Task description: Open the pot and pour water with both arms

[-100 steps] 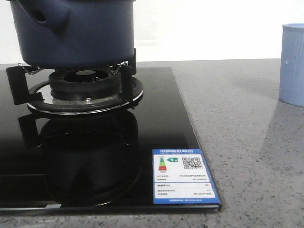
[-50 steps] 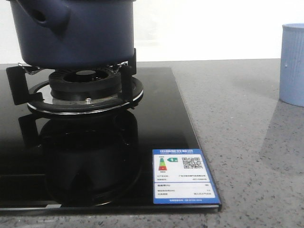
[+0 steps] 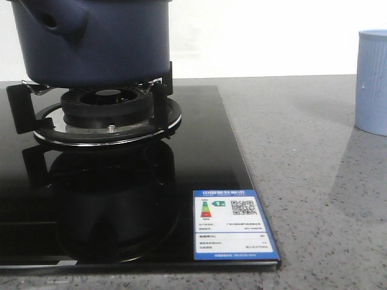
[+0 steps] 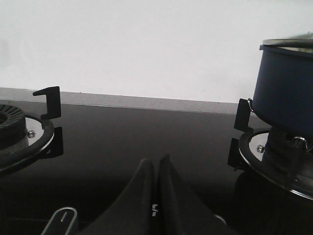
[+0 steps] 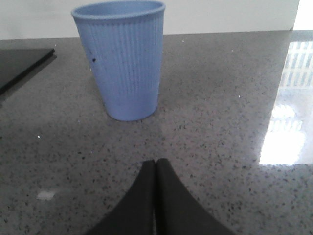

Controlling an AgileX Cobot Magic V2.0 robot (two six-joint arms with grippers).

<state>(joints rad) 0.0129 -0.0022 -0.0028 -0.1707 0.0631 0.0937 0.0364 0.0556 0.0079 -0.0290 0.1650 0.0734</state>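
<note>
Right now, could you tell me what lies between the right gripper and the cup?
Only bare speckled grey countertop lies between the closed right gripper and the blue cup, as the right wrist view shows.

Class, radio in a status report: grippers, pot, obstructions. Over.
Left gripper shut, empty, low over the black hob. Right gripper shut, empty, facing the blue cup. Pot on burner, lid on. Nothing blocking.

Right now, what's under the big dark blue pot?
Under the pot sits a black gas burner with a shiny ring, on black prongs holding the pot up. The burner's head shows in the gap below the pot, and no flame can be seen there.
</note>
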